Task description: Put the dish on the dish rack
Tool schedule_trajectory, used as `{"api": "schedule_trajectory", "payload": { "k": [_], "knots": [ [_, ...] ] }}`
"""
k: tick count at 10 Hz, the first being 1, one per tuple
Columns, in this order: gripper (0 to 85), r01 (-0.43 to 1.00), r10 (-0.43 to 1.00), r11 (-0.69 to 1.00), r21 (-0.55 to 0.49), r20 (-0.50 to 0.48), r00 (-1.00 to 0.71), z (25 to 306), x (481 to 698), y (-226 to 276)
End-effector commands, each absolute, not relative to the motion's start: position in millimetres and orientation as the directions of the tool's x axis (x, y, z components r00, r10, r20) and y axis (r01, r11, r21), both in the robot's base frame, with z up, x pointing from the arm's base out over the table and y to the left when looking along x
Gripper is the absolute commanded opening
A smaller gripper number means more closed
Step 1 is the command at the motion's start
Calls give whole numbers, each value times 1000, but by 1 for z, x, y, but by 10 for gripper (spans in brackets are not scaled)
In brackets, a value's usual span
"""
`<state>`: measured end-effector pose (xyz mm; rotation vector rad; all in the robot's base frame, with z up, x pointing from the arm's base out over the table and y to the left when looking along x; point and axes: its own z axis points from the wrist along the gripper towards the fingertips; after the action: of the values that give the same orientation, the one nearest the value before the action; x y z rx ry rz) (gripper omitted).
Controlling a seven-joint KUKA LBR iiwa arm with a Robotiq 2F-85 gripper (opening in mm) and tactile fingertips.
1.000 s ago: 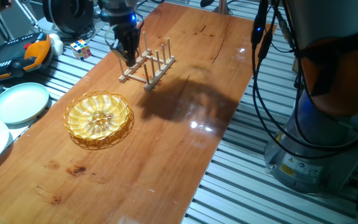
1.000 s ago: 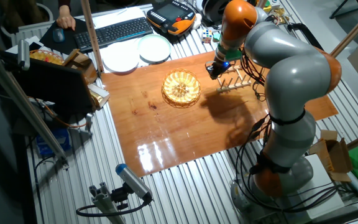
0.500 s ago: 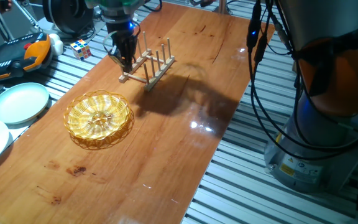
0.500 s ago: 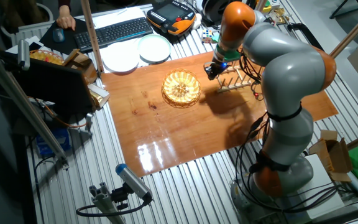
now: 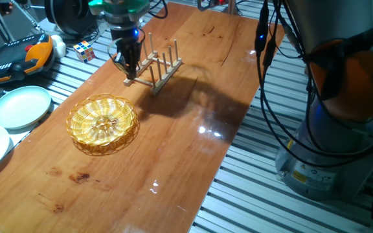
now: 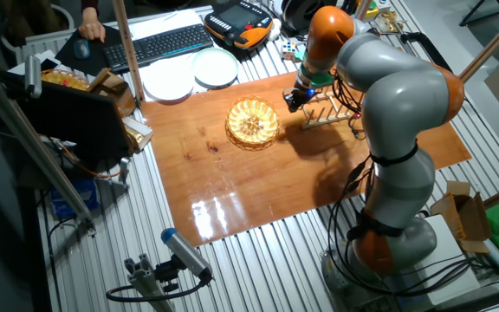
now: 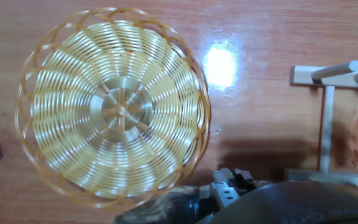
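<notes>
Nothing done yet: the dish (image 5: 103, 123) lies flat on the table (image 5: 193, 97), ungrasped, near the empty dish rack (image 5: 155, 66), the gripper (image 5: 127, 57) hovers between them, finger spread impossible to tell.

— What lies under me here?

— A reddish wooden tabletop (image 5: 193, 97), glossy enough that I see overhead light glaring off it in bright patches. It rests on a bench of ribbed aluminium slats (image 5: 258, 194).

— And around it?

— On my far side, a white plate (image 6: 170, 83) and a pale green plate (image 6: 216, 67) sit on the slats, with a black keyboard (image 6: 158, 45) and an orange-and-black pendant (image 6: 241, 22) behind them. A colour cube (image 5: 85, 50) lies near the middle of the board's long edge.

— Anything else?

— A dark monitor (image 6: 68, 117) on a metal frame, black cables (image 5: 271, 97) hanging, and a cardboard box (image 6: 466, 217) on the bench.
</notes>
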<state>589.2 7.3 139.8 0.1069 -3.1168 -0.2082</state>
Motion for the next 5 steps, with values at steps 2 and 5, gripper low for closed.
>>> {"api": "schedule_trajectory", "payload": {
  "k": [2,5],
  "knots": [
    [7,-61,-63,986,155,9,-998,131,592,7],
    [7,-56,-57,983,177,2,-998,120,596,7]
  ]
}}
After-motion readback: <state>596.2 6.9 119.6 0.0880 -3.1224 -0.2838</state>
